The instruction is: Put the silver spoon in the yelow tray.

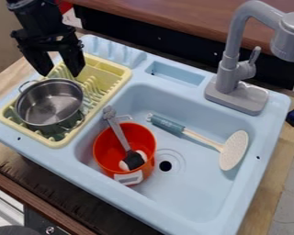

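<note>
OK, so the silver-grey spoon [119,134] is standing at a slant in the red pot [152,141], handle running roughly from 11 o'clock down to 5, with its upper end poking past the rim. There's something black and white at its lower end, and I can't tell exactly what that is. The pot sits around 7 o'clock of the view, inside the light blue sink [205,195]. The drain [165,165] is just beside it at 4 o'clock. Over toward 3 o'clock from the pot, a slotted spatula [234,150] lies with its pale head lower right and teal handle toward 10. Between 10 and 11 from the red pot you've got the yellow tray [126,73], with a metal pot [50,103] resting in it, tilted a bit. The robot's hand [59,75] hangs at that pot's 12 o'clock, fingers apart, nothing between them. The grey faucet [228,69] rises at 1 o'clock, and the whole sink is on a wooden bench [284,156].
</note>
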`<state>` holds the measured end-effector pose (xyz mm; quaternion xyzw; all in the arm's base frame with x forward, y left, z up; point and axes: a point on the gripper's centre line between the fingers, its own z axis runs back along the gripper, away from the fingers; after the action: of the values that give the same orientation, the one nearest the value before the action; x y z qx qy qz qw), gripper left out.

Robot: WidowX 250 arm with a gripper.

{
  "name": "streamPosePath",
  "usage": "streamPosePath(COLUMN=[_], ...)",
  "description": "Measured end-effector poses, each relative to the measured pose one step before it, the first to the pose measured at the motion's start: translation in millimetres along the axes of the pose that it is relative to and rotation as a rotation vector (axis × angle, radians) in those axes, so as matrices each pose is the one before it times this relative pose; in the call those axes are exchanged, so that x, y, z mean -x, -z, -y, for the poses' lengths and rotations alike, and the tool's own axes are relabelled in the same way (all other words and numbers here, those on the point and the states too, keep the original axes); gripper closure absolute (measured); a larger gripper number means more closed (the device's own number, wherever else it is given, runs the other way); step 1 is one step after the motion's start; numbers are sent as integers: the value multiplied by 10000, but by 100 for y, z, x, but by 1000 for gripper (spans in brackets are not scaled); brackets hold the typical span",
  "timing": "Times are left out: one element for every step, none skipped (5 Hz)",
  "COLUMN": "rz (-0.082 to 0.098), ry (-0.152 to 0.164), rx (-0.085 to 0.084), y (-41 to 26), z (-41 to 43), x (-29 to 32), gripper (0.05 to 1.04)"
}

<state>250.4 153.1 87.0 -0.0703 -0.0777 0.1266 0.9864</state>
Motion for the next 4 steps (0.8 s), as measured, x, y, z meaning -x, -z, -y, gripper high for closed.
streamPosePath(rz=[-253, -139, 116, 36], ry=[-44, -200, -1119, -696], rx=[165, 584, -515, -103], y=[759, 882, 369, 347], z=[124, 403, -329, -9], x=[356, 32, -469, 130], gripper=[105, 105, 105, 105])
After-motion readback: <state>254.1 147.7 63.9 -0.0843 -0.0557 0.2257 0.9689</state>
